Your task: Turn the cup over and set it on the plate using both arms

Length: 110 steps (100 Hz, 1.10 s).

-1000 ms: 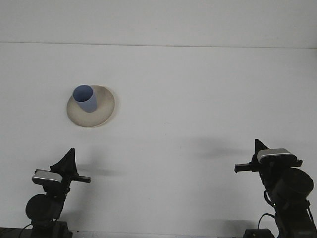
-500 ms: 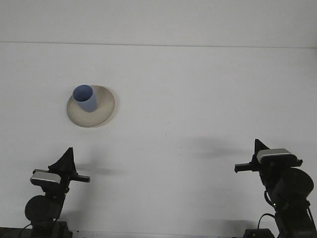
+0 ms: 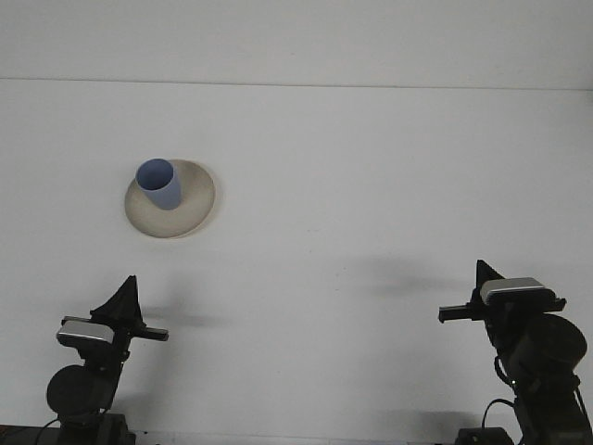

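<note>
A blue cup [image 3: 159, 184] stands upright, mouth up, on the left part of a beige plate [image 3: 192, 205] at the table's left. My left gripper [image 3: 128, 284] sits low at the front left, well short of the plate, its fingers drawn together to a point with nothing in them. My right gripper [image 3: 483, 270] rests at the front right, far from the cup, shut and empty as well.
The white table [image 3: 371, 185] runs back to a white wall [image 3: 296, 37]. Both arm bases stand at the near edge, and each arm casts a faint shadow on the table ahead of it.
The left arm has barely moved. The right arm, cup and plate have not moved.
</note>
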Tool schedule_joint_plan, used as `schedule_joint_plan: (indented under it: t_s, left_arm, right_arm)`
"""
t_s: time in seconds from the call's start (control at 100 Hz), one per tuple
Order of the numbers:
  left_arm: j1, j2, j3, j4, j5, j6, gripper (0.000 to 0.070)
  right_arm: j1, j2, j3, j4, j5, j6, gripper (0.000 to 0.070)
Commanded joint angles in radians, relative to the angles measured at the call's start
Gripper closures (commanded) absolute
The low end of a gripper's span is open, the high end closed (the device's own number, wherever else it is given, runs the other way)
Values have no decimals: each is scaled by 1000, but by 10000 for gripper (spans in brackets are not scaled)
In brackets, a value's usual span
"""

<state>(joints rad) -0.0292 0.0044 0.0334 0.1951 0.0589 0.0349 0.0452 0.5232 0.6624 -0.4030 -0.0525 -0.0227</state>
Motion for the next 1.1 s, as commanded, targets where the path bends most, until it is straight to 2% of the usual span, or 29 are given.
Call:
schedule_joint_plan:
  t_s: [0.0, 0.24, 0.55, 0.77, 1.09]
  left_arm:
    - [-1, -1, -19, 13, 0, 2, 688]
    - [-1, -1, -19, 13, 0, 2, 688]
    - [-1, -1, -19, 13, 0, 2, 688]
    - [-1, -1, -19, 13, 0, 2, 688]
    - [-1, -1, -19, 14, 0, 2, 688]
  right_arm:
    - [1, 1, 5, 14, 0, -8, 700]
    - [0, -47, -21, 40, 0, -8, 700]
    - [-5, -333, -309, 350, 0, -7, 700]
    - [-45, -522, -454, 373, 0, -2, 700]
    - [-57, -522, -599, 521, 0, 8, 700]
